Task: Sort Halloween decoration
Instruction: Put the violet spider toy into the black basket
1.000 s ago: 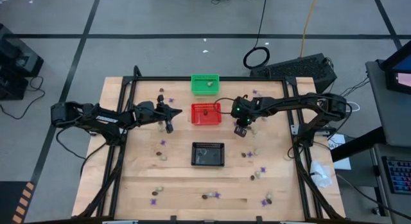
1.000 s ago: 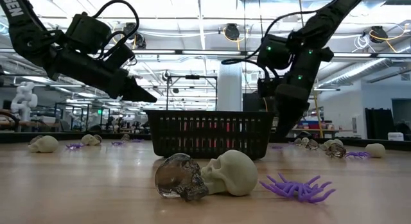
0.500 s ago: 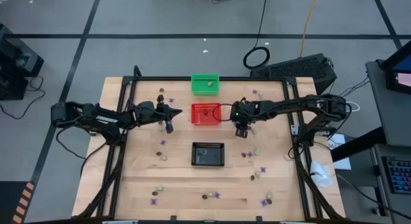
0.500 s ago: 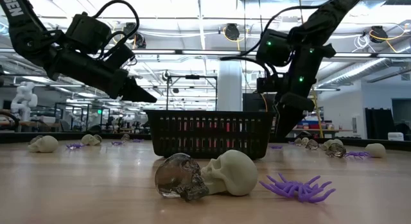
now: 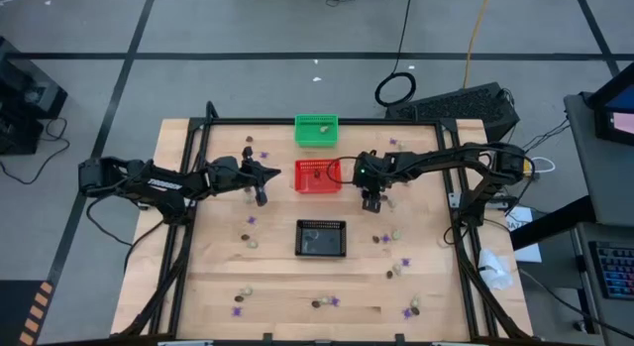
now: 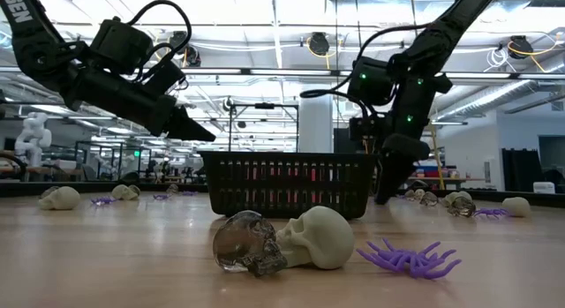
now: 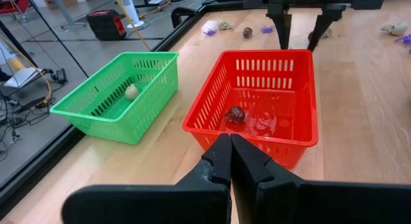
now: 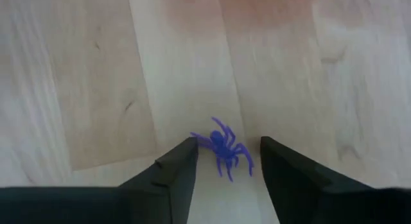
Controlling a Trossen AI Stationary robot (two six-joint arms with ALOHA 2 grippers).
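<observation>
A small purple spider (image 8: pixel 223 147), one piece of the Halloween decoration, lies flat on the wooden table just right of the red basket (image 5: pixel 318 174). My right gripper (image 8: pixel 225 161) is open and points down over it, one finger on either side; I cannot tell whether a fingertip touches a leg. In the high view it is my right gripper (image 5: pixel 371 201) that hides the spider. My left gripper (image 7: pixel 229 146) is shut with nothing in it and hangs above the table left of the red basket.
The red basket holds a dark skull (image 7: pixel 235 113), the green basket (image 5: pixel 317 129) a cream piece (image 7: pixel 131 91). A black basket (image 5: pixel 322 238) stands mid-table. Skulls and purple spiders lie scattered over the table's near half (image 5: pixel 323 302) and far right corner (image 5: pixel 394 143).
My right gripper has sunk toward the table and shifted a little toward the red basket. The left arm has kept still.
</observation>
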